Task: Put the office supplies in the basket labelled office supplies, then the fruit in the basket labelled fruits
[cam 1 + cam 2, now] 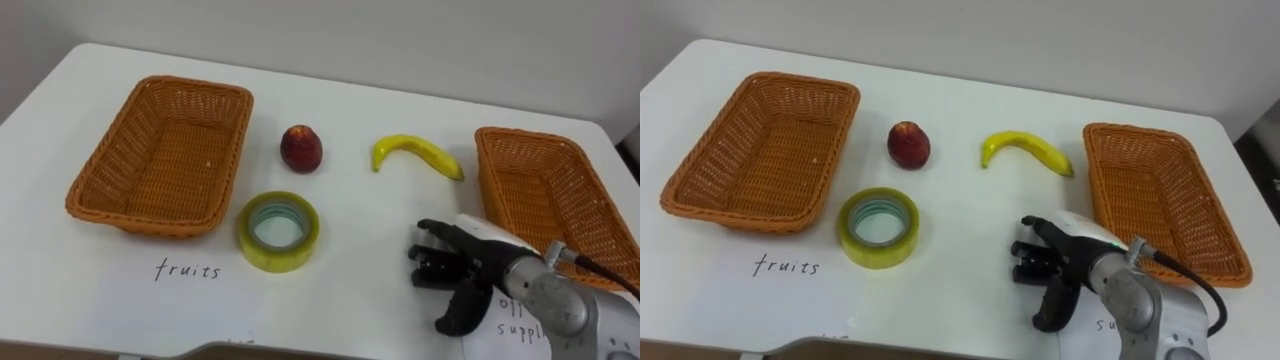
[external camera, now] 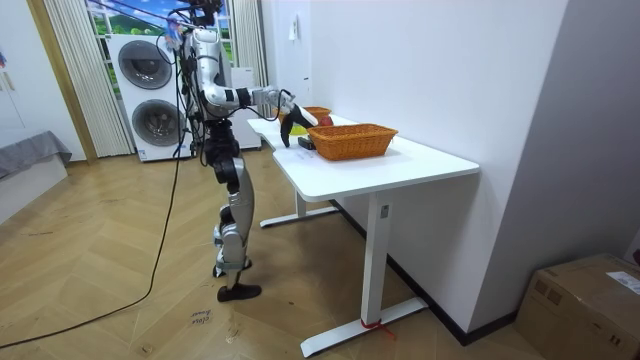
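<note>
On the white table (image 1: pixel 360 110) lie a red apple (image 1: pixel 300 148), a yellow banana (image 1: pixel 415 152) and a yellow roll of tape (image 1: pixel 278 232), all between two wicker baskets. At the left, the empty basket (image 1: pixel 88 180) has the handwritten word "fruits" (image 1: pixel 187 270) in front of it. An equally empty basket (image 1: pixel 492 172) stands at the right. My right hand (image 1: pixel 465 260) hovers low over the table in front of the right basket, below the banana, fingers relaxed and pointing left, holding nothing.
A handwritten label (image 1: pixel 515 322) lies partly under my right arm near the front edge. In the room view I stand at the table's (image 2: pixel 400 165) long side, right hand (image 2: pixel 288 112) over it; washing machines (image 2: pixel 150 95) are behind me.
</note>
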